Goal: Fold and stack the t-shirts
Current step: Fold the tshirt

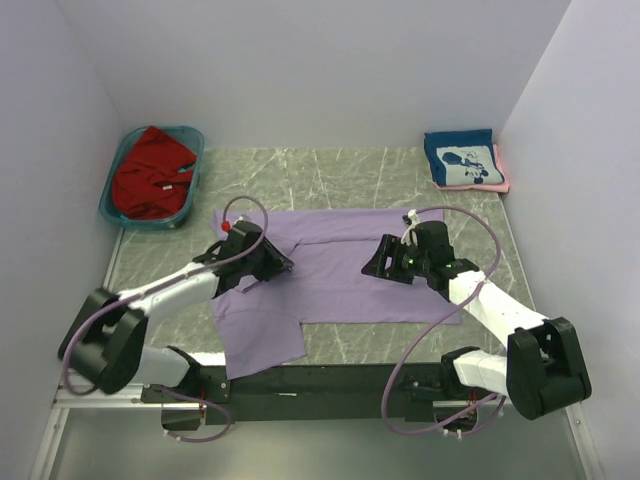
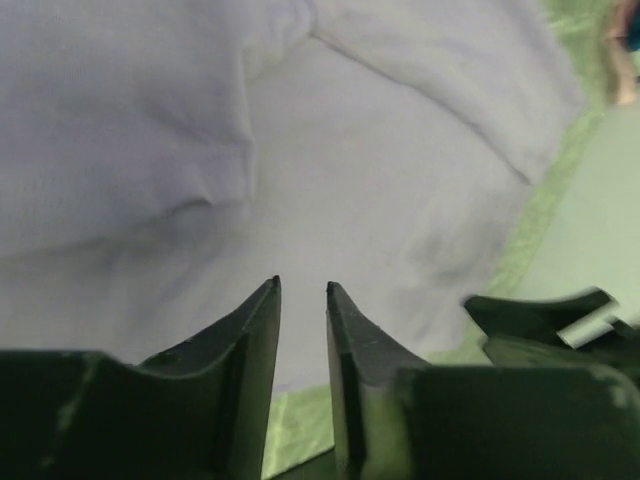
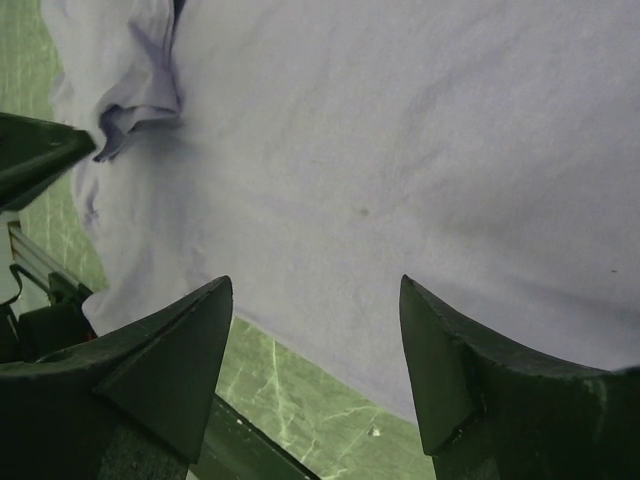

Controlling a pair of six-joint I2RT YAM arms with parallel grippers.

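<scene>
The lavender t-shirt (image 1: 340, 275) lies spread flat on the green marble table, and one part hangs over the near edge at the lower left. It fills the left wrist view (image 2: 350, 150) and the right wrist view (image 3: 400, 130). My left gripper (image 1: 272, 262) (image 2: 302, 287) hovers over the shirt's left side, its jaws a narrow gap apart with nothing between them. My right gripper (image 1: 378, 264) (image 3: 316, 282) is wide open and empty over the shirt's right half. A red t-shirt (image 1: 150, 170) lies in the tub. A folded navy t-shirt (image 1: 462, 160) rests on a pink t-shirt (image 1: 502, 168) at the back right.
The teal tub (image 1: 192, 136) stands at the back left corner. White walls close in the table on three sides. The black base rail (image 1: 320, 385) runs along the near edge. Bare table (image 1: 330, 180) shows behind the shirt.
</scene>
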